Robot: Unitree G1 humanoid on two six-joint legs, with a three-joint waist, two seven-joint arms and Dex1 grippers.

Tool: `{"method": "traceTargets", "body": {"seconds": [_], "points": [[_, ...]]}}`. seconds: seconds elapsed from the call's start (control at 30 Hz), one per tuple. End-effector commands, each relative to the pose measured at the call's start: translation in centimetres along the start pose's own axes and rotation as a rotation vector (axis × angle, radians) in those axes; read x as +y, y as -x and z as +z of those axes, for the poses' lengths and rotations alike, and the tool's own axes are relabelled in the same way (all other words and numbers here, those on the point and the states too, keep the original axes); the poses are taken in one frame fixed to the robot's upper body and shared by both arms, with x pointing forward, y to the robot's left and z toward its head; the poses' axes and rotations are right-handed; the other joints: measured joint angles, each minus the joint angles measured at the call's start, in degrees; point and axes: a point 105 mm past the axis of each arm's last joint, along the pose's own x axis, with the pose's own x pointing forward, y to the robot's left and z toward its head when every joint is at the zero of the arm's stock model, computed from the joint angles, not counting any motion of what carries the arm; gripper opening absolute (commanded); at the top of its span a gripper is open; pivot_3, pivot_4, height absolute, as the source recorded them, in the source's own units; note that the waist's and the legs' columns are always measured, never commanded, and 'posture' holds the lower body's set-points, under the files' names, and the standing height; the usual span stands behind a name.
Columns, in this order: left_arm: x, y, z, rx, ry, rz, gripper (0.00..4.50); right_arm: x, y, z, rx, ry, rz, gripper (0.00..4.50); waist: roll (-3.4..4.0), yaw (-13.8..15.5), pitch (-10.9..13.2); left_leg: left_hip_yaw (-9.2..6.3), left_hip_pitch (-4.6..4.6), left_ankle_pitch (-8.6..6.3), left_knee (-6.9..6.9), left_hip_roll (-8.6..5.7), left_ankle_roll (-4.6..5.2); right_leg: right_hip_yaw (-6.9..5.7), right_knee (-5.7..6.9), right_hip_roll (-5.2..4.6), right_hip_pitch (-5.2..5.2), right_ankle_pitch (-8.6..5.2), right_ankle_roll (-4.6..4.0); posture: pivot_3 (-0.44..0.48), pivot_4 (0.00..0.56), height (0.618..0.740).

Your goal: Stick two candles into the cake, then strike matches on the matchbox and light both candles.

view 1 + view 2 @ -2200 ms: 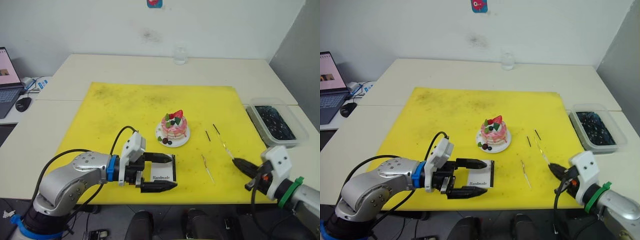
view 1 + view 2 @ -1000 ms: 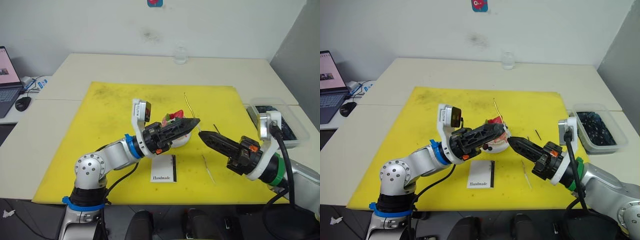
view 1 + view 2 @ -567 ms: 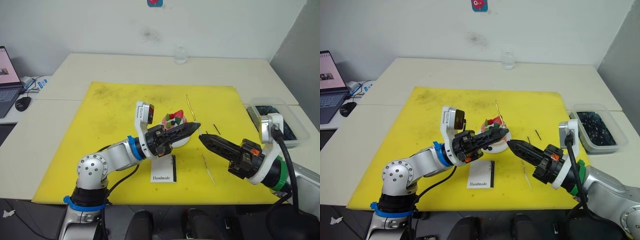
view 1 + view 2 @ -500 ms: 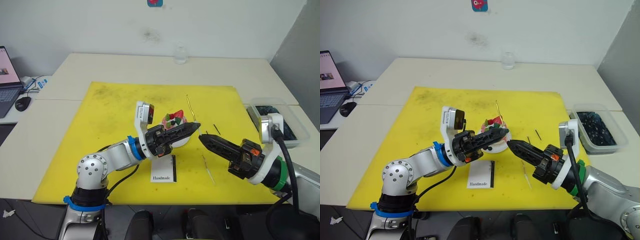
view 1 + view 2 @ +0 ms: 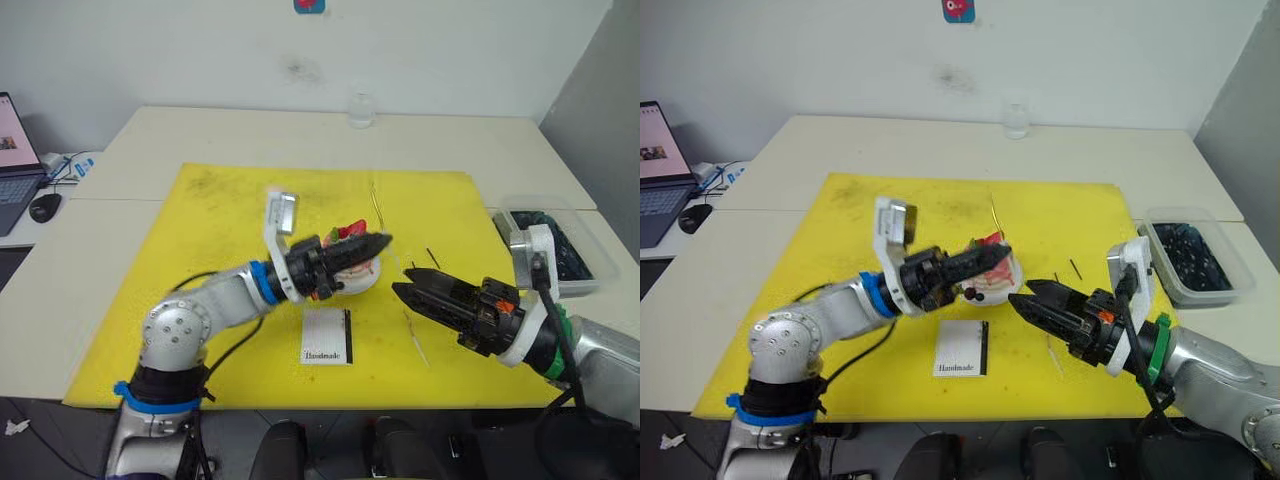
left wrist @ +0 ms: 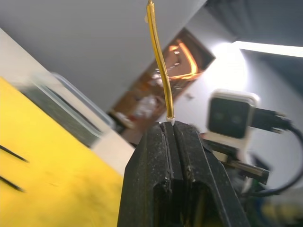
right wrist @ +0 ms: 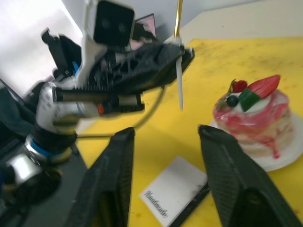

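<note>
The left tool [image 5: 1002, 252] is pinching a candle [image 5: 994, 218], its two black fingers [image 6: 156, 161] pressed together around the pale lower end while the golden upper part is rising above them. It is hovering just over the near-right side of the cake [image 5: 352, 256], which is sitting on its white plate [image 5: 362, 282] in the middle of the yellow mat [image 5: 200, 260]. The right tool [image 5: 403, 284] is held level well above the mat to the right of the cake with its fingers [image 7: 116, 175] spread apart and holding nothing.

Compared with half a second ago, the left tool is now sitting a little farther and higher, nearer the cake's top, and the left arm is lying flatter. The right tool has gone from pressed together to spread.

The matchbox [image 5: 327, 335] is lying flat on the mat near the cake's front, just left of the right tool, unmoved. The second candle [image 5: 415, 338] is lying on the mat under the right arm, and the two matches [image 5: 432, 259] are lying to the right of the cake.

The mat is covering much of a pale counter [image 5: 250, 135]. A clear glass [image 5: 360, 108] is standing at the far edge by the white wall, a clear plastic tub [image 5: 575, 240] of dark contents is at the right, and a laptop [image 5: 17, 150] and mouse [image 5: 45, 207] are on the left.
</note>
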Motion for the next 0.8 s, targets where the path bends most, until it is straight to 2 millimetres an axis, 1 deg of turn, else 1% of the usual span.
{"method": "traceTargets", "body": {"seconds": [0.03,0.1,0.13,0.2,0.23,0.3,0.4,0.53,0.57,0.67,0.8], "points": [[0.6,0.8,2.5,-0.019,-0.237,0.066,0.0,-0.2,-0.2,0.7,0.03,0.176,0.009,3.42,0.01,-0.01,0.0,0.02,0.0,0.0,-0.02,0.0,0.0,0.01,-0.01,0.01,-0.01,-0.01,-0.01,0.0,0.15,0.74],[1.7,1.5,3.0,0.003,-0.345,0.122,0.0,-0.4,-0.5,0.9,0.057,0.254,0.016,4.1,0.0,-0.01,0.0,0.04,-0.02,0.0,-0.05,0.03,-0.01,0.01,-0.05,0.0,-0.02,-0.03,-0.04,0.0,0.15,0.74],[2.7,1.8,3.3,-0.005,-0.4,0.174,0.0,-0.4,-0.8,1.0,0.068,0.288,0.022,4.45,0.01,0.0,0.01,0.05,-0.05,-0.01,-0.06,0.04,0.0,0.02,-0.07,0.0,-0.05,-0.03,-0.05,0.0,0.15,0.74],[4.0,2.4,3.5,0.006,-0.482,0.228,0.0,-0.5,-1.2,1.3,0.081,0.331,0.028,4.49,0.01,0.1,0.01,0.04,-0.09,-0.01,-0.08,0.06,0.0,0.01,-0.12,0.0,-0.07,-0.04,-0.05,0.0,0.15,0.74],[4.5,2.5,3.2,0.028,-0.538,0.236,0.0,-0.5,-1.4,1.4,0.089,0.351,0.031,4.49,0.01,0.14,0.01,0.03,-0.12,-0.01,-0.08,0.08,0.0,-0.01,-0.13,-0.01,-0.08,-0.04,-0.05,0.0,0.15,0.74],[5.2,2.7,2.6,0.04,-0.576,0.247,0.0,-0.6,-1.7,1.4,0.109,0.383,0.033,4.49,0.0,0.19,0.01,0.03,-0.19,-0.01,-0.08,0.1,0.0,-0.02,-0.16,-0.04,-0.12,-0.03,-0.04,0.0,0.15,0.74],[6.1,2.9,1.4,0.052,-0.589,0.254,0.0,-1.1,-2.1,1.0,0.147,0.428,0.009,4.49,0.0,0.34,0.01,0.03,-0.28,-0.01,-0.08,0.13,0.0,-0.03,-0.25,-0.13,-0.12,-0.03,-0.03,0.0,0.15,0.74],[6.7,2.7,0.5,0.053,-0.584,0.251,0.0,-1.7,-2.3,0.0,0.202,0.476,-0.028,4.49,-0.01,0.47,0.02,0.02,-0.37,-0.01,-0.06,0.12,0.01,-0.06,-0.27,-0.25,-0.18,-0.02,-0.01,0.0,0.15,0.74],[6.8,2.8,0.4,0.054,-0.585,0.252,0.0,-1.7,-2.3,0.0,0.205,0.481,-0.032,4.49,-0.01,0.48,0.02,0.0,-0.4,-0.01,-0.05,0.13,0.01,-0.09,-0.26,-0.25,-0.2,-0.02,-0.01,0.0,0.15,0.74],[7.5,3.2,-0.9,0.088,-0.589,0.251,0.0,-1.9,-2.3,-0.6,0.222,0.493,-0.046,4.49,-0.01,0.44,0.02,0.0,-0.37,-0.01,-0.06,0.16,0.01,-0.08,-0.24,-0.25,-0.2,-0.02,0.0,0.0,0.15,0.74],[8.1,3.3,-1.7,0.106,-0.591,0.253,0.0,-2.0,-2.4,-0.8,0.221,0.499,-0.062,4.49,-0.01,0.44,0.02,-0.01,-0.37,-0.01,-0.05,0.18,0.01,-0.11,-0.21,-0.25,-0.2,-0.02,-0.01,0.0,0.15,0.74]]}}
